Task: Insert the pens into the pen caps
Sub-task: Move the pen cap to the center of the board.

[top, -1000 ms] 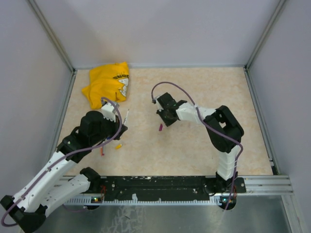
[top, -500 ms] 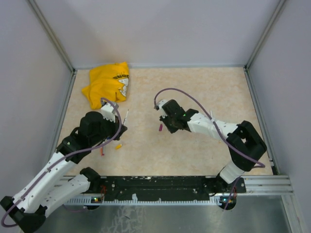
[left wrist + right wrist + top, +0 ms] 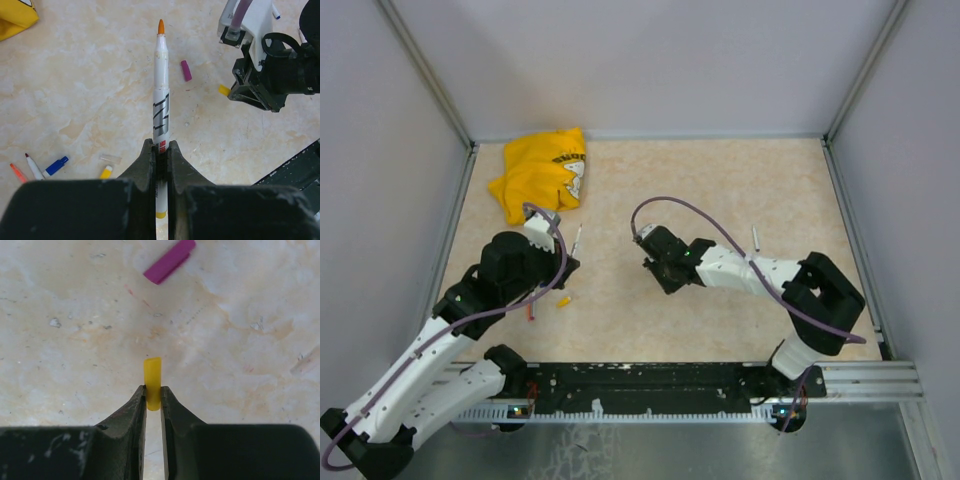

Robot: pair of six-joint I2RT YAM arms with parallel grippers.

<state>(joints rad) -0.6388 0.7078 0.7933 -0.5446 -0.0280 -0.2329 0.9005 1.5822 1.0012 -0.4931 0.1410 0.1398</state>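
My left gripper (image 3: 160, 150) is shut on a white pen (image 3: 161, 85) with an orange tip that points away from the wrist; it also shows in the top view (image 3: 578, 238) past the left gripper (image 3: 565, 262). My right gripper (image 3: 153, 392) is shut on a yellow cap (image 3: 152, 375), held just above the table; it stands mid-table in the top view (image 3: 655, 268). A purple cap (image 3: 169, 261) lies on the table just beyond it, also seen from the left wrist (image 3: 186, 70).
A yellow cloth (image 3: 540, 175) lies at the back left. An orange-red pen (image 3: 18, 173), a red-tipped white pen (image 3: 34, 166), a blue piece (image 3: 56, 166) and a yellow piece (image 3: 105, 172) lie below the left gripper. Another white pen (image 3: 756, 237) lies behind the right arm.
The right arm has risen and stretched out, and its gripper has shifted slightly nearer, over where the purple cap showed. The left gripper still holds its pen, almost unmoved.
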